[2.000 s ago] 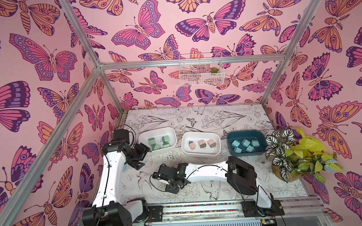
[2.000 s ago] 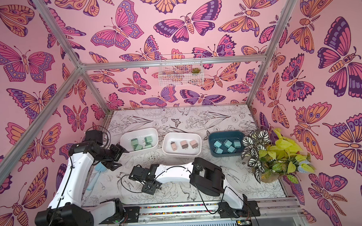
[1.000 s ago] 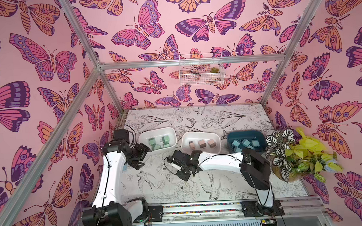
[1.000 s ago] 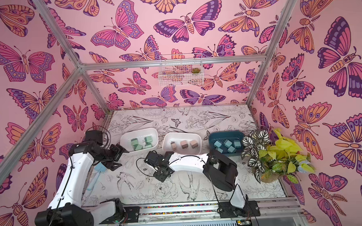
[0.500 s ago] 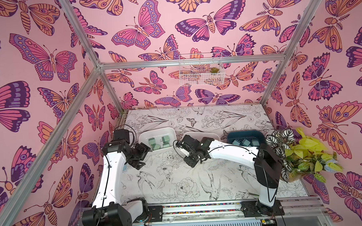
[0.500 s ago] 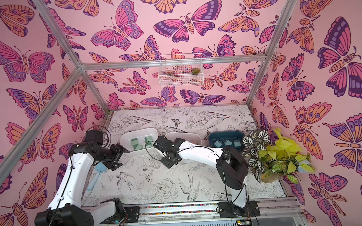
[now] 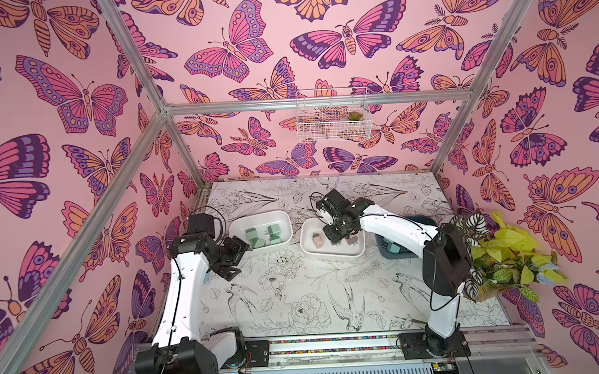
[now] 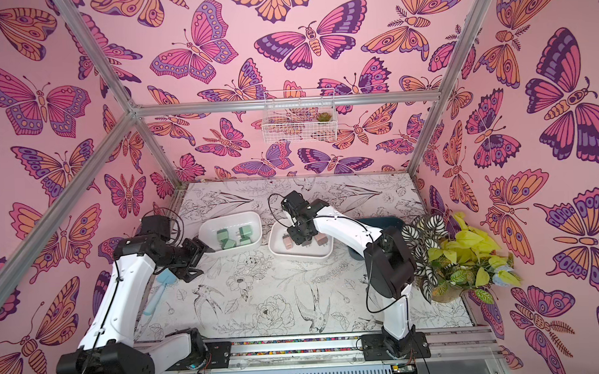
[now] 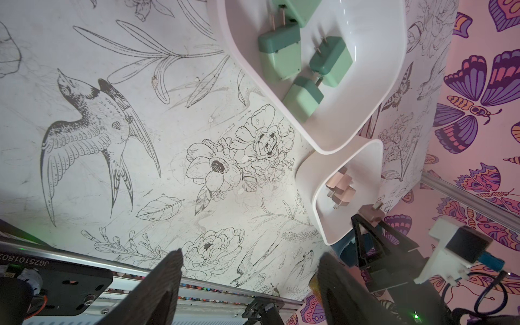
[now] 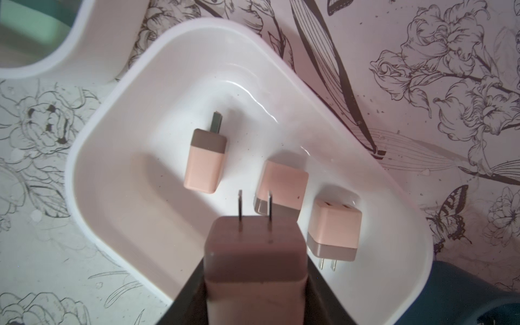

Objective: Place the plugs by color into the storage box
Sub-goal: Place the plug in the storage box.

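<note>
Above the middle white tray (image 10: 76,174), the right tool (image 10: 256,298) was closed on a pink plug (image 10: 254,253), its jaws pressed to the plug's two flanks. The plug's long axis ran along the tool's own line of reach, with the prongs leading and pointing down toward the tray floor. Inside the tray lay three pink plugs (image 10: 205,163): one on its side and apart, and two close together just beyond the prongs. By the wrist view, the held plug hung partly over the nearer plug of the pair. A release would therefore probably need a short descent and a shift toward bare floor. Across the desk (image 7: 295,297), the left tool (image 9: 250,267) hovered with jaws apart and nothing between them. It was near the tray of green plugs (image 7: 239,227), well apart from the drop point.
</note>
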Robot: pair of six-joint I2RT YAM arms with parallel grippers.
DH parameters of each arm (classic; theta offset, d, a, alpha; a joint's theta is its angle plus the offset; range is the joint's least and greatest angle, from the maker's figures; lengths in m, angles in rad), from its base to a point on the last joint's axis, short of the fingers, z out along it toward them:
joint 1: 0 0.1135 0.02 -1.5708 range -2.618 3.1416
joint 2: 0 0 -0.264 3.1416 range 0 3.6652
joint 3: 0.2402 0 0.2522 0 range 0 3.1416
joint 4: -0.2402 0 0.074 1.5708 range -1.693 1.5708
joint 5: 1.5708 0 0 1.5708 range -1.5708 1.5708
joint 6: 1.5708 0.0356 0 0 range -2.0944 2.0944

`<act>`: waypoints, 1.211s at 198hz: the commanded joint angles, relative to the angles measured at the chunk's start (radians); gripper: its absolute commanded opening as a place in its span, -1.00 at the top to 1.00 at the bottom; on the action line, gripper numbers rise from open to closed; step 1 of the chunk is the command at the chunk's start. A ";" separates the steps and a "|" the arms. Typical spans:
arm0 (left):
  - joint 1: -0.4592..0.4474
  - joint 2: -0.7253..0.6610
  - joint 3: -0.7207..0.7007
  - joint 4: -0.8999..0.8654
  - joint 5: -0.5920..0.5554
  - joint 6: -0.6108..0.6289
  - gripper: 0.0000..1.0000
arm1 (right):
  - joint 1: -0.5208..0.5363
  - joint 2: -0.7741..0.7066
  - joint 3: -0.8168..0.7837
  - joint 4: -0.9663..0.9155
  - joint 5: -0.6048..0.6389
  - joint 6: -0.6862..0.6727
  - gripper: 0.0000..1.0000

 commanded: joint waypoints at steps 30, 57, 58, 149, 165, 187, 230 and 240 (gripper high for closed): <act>-0.005 -0.008 -0.012 -0.012 0.009 0.011 -0.56 | 0.007 0.039 -0.012 -0.008 -0.060 0.010 0.22; -0.005 -0.005 -0.010 -0.011 0.007 0.010 -0.56 | 0.020 0.043 -0.044 0.007 -0.059 0.036 0.22; -0.004 -0.004 -0.010 -0.012 0.007 0.011 -0.56 | 0.021 0.043 -0.046 0.008 -0.058 0.037 0.22; -0.006 0.007 -0.004 -0.011 0.005 0.014 -0.56 | 0.034 0.099 -0.049 0.012 -0.046 0.070 0.20; -0.007 0.011 0.005 -0.001 0.014 0.030 -0.56 | 0.035 0.107 -0.048 0.011 -0.045 0.072 0.18; -0.013 0.017 0.023 0.002 0.011 0.056 -0.56 | 0.035 0.113 -0.055 0.014 -0.045 0.074 0.17; -0.047 0.035 0.065 0.002 -0.024 0.110 -0.56 | 0.035 0.112 -0.059 0.017 -0.047 0.078 0.07; -0.060 0.043 0.078 0.002 -0.034 0.121 -0.56 | 0.034 0.112 -0.059 0.017 -0.051 0.083 0.06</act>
